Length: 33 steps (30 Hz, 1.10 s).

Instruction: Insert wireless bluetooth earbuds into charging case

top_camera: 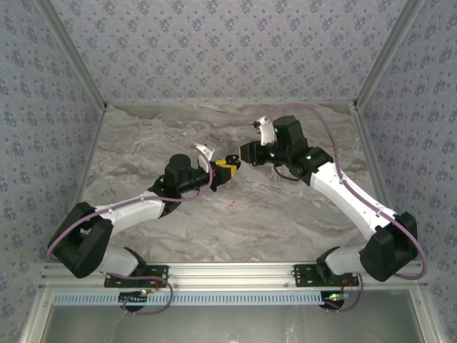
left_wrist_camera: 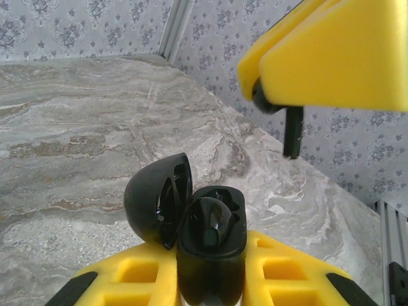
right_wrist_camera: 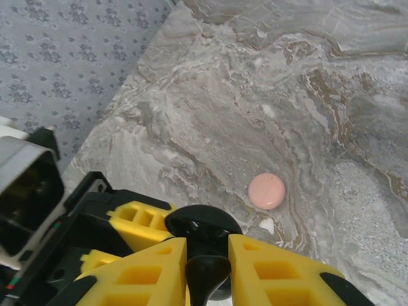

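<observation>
My left gripper is shut on a black charging case, held upright with its hinged lid swung open to the left. One black earbud sits in the case's well. My right gripper is shut on the second black earbud; in the left wrist view its stem hangs below the right gripper's yellow fingers, above and to the right of the case. In the top view the left gripper and the right gripper meet over mid-table.
A small salmon-pink disc lies flat on the marble table, below the grippers, with a white fleck beside it. Patterned walls enclose the table on three sides.
</observation>
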Motion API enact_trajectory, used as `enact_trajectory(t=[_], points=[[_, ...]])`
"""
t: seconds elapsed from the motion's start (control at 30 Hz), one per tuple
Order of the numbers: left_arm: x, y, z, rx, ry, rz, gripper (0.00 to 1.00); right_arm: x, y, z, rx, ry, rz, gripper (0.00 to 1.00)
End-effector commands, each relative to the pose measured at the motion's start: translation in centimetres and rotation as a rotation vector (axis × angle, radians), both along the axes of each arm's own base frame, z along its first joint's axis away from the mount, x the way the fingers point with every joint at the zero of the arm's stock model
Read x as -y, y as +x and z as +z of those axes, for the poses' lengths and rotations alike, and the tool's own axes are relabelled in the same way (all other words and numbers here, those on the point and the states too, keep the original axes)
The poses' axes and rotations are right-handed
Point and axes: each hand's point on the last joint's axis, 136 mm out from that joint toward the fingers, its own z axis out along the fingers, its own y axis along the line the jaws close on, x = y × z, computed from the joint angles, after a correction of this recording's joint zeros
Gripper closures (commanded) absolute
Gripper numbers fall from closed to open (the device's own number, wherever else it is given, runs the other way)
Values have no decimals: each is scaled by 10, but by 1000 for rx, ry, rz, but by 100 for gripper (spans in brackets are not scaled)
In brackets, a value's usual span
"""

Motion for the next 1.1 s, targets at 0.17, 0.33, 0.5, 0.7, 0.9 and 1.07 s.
enact_trajectory(t=[0.17, 0.33, 0.5, 0.7, 0.9, 1.07], points=[[7, -9, 25, 64, -82, -60, 79, -2, -2, 36, 124, 10, -2, 76], [9, -13, 31, 71, -100, -77, 79, -4, -3, 35, 138, -6, -5, 76], [10, -15, 34, 73, -104, -81, 79, -8, -5, 34, 141, -7, 5, 76], [10, -15, 39, 73, -112, -81, 79, -9, -4, 31, 138, -14, 5, 76], [9, -15, 43, 69, -117, -76, 79, -11, -4, 28, 131, -21, 11, 76], [8, -15, 49, 77, -128, -73, 78, -13, -5, 26, 126, -25, 16, 76]])
